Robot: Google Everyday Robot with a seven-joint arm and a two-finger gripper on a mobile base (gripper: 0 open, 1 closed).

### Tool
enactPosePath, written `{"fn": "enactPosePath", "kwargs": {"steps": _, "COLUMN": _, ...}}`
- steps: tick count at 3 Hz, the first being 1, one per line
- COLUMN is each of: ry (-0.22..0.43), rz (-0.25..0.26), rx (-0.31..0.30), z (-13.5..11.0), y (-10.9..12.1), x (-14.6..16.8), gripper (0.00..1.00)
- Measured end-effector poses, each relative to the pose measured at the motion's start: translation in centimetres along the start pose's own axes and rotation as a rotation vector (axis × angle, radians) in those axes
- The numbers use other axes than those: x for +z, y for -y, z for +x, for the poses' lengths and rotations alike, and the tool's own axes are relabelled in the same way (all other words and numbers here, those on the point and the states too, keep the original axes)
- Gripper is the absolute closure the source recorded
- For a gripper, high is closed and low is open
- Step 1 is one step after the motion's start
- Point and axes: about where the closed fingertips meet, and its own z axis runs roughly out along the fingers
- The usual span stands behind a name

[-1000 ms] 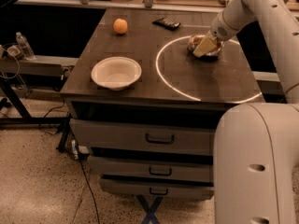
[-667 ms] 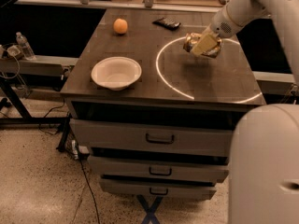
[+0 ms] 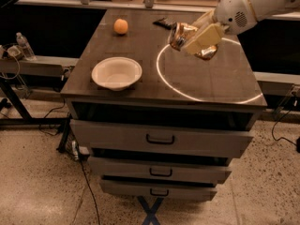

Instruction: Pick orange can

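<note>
The orange can (image 3: 180, 35) is clamped between the fingers of the gripper (image 3: 196, 42), at about 1 o'clock of the table (image 3: 211, 86). It is held tilted and seems to be clear of the surface. The grip is taken across the can's middle, probably so that the crinkled body is not allowed to slip or turn.

The white bowl (image 3: 97, 72) at 9 o'clock, the orange fruit (image 3: 121, 26) at 11 o'clock and the black remote (image 3: 164, 22) at 12 o'clock are left well apart from it.

Compared with one second ago, the can has been raised from inside the white ring (image 3: 157, 69) — it was low on the table then — and carried a little toward 9 o'clock. The arm (image 3: 253, 6) is seen higher too. The other things have not been moved.
</note>
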Motion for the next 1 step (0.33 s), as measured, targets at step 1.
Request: {"fn": "enactPosePath", "kwargs": {"steps": 1, "ry": -0.013, "rz": 0.006, "rx": 0.002, "z": 0.38, "y": 0.7, "x": 0.53, "gripper": 1.0}}
